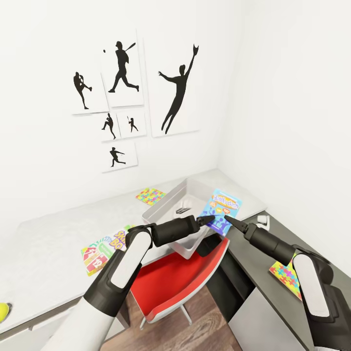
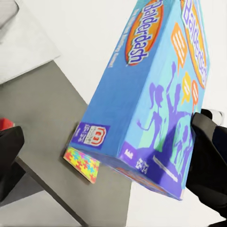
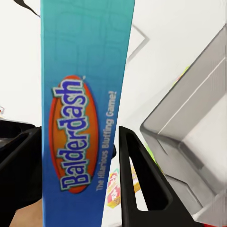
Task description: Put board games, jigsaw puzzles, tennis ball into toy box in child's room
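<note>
I hold a small blue board game box [image 1: 222, 208] with the orange word Balderdash on it up in the air, between my two arms. My left pincer [image 1: 208, 220] is open beside the lower left edge of the box, and my right pincer [image 1: 229, 222] pinches the lower edge just beside it, so only my right pincer is clamped on the box. In my right wrist view, one black finger [image 3: 142, 184] is on each side of the thin blue edge. The box hangs over the near right corner of the shallow pale grey toy box [image 1: 165, 210], which sits on the pale grey bench [image 1: 48, 243] by the white wall. Behind the toy box lies a flat jigsaw sheet [image 1: 150, 196] with yellow, pink and blue pieces. Another jigsaw sheet [image 1: 286, 278] lies on the lower dark grey part of the bench [image 1: 273, 234], near my right arm. A green, yellow and red game box [image 1: 103, 249] lies flat on the bench near my left arm. A small yellow-green ball [image 1: 4, 312] sits far off at the left edge. A red chair [image 1: 170, 282] stands under the bench. Black baseball pictures [image 1: 122, 68] hang on the wall.
</note>
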